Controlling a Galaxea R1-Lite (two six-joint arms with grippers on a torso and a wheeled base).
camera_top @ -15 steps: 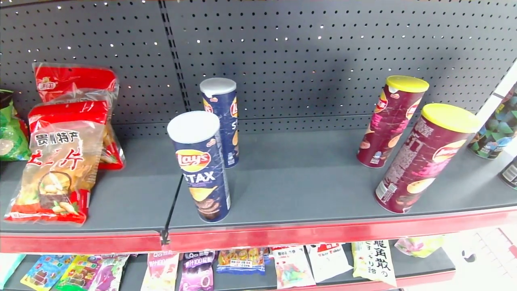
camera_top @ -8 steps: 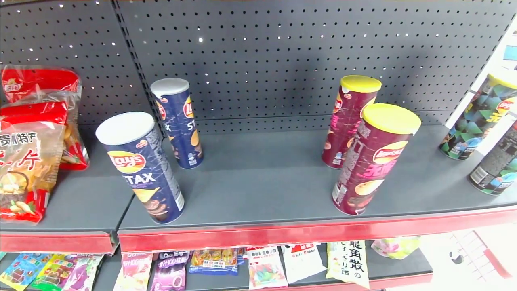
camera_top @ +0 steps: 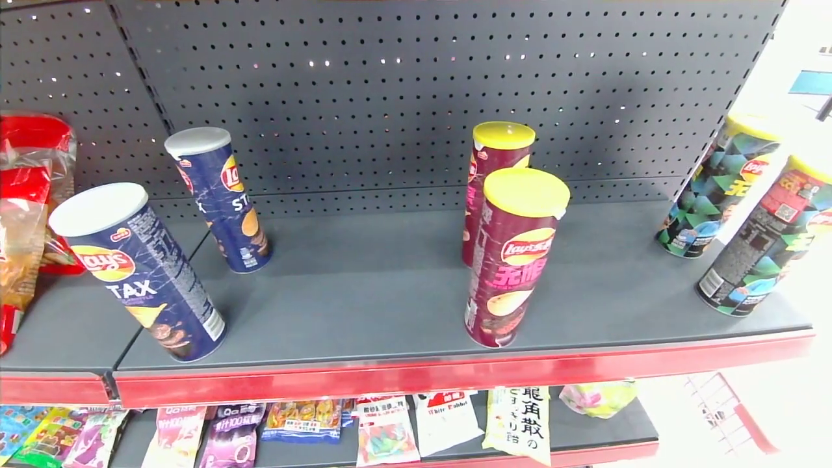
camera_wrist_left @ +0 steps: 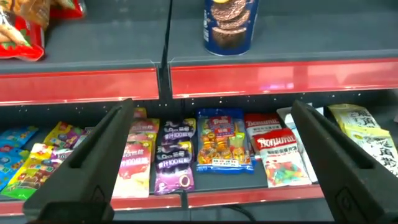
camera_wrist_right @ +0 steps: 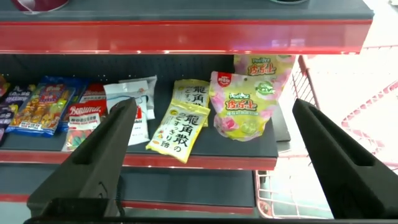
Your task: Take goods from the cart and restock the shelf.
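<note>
1. Head view: over the last second the whole picture slides toward 9 o'clock. The camera is shifting sideways to the right; the goods themselves have not moved.
2. The shift brings two patterned cans into sight at 3 o'clock, and a red-and-white wire frame at 4 o'clock, which is probably the cart. I judge the robot is moving sideways along the shelf toward the cart to fetch goods, so no restocking has begun.
3. On the shelf, two blue cans stand at 9 o'clock, one near the front edge and one by the back wall. Two maroon cans stand near the centre, one right behind the other. Bare shelf lies between the blue and maroon pairs, a likely spot for new stock. Red snack bags sit at the far 9 o'clock edge.
4. The left hand is spread wide and holds nothing. It hangs in front of the lower shelf of candy packets, touching none of them, with the front blue can on the level above.
5. The right hand is also spread wide and empty. It faces the yellow and green packets on the lower shelf, with the wire frame just beside the shelf's end.
</note>
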